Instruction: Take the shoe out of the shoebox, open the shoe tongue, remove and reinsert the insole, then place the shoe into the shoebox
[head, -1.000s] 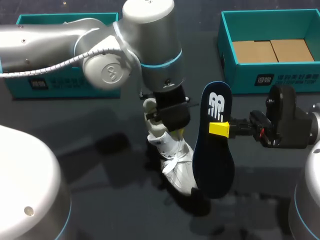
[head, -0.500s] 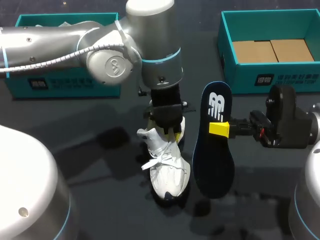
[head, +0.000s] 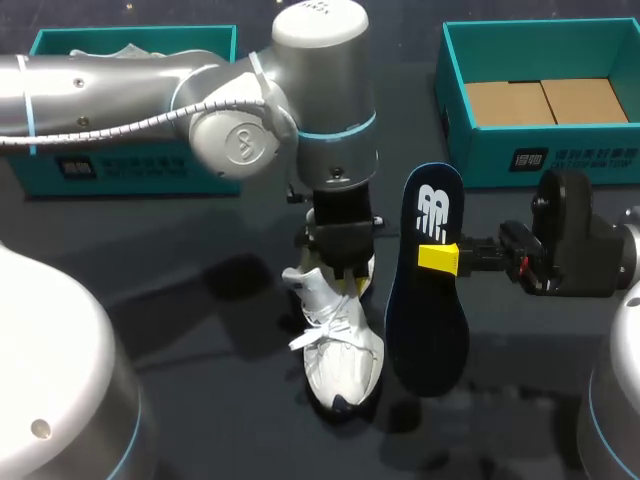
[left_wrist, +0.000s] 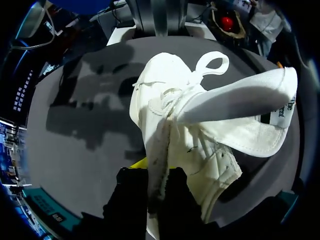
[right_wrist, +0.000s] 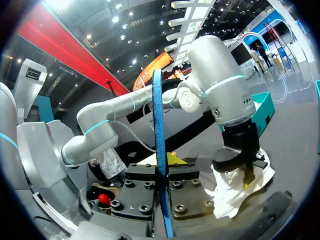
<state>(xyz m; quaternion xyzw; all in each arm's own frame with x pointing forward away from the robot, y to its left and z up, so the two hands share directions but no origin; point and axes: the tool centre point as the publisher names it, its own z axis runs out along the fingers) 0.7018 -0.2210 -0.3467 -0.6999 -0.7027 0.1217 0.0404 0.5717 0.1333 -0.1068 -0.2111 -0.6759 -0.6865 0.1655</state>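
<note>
My left gripper is shut on the heel-side collar of the white shoe, which stands on the dark table with its toe toward the front edge. In the left wrist view the shoe hangs ahead of that gripper, whose black fingers pinch its side wall; the tongue is lifted away from the laces. My right gripper is shut on the dark blue insole, held on edge beside the shoe. From the right wrist the insole shows edge-on between that gripper's fingers.
A teal shoebox with brown cardboard inside stands at the back right. Another teal box sits at the back left, behind my left arm. The table lies bare to the left of the shoe.
My left arm has shifted slightly right and turned the shoe, whose toe now points toward the table's front. The right arm and insole have not moved.
</note>
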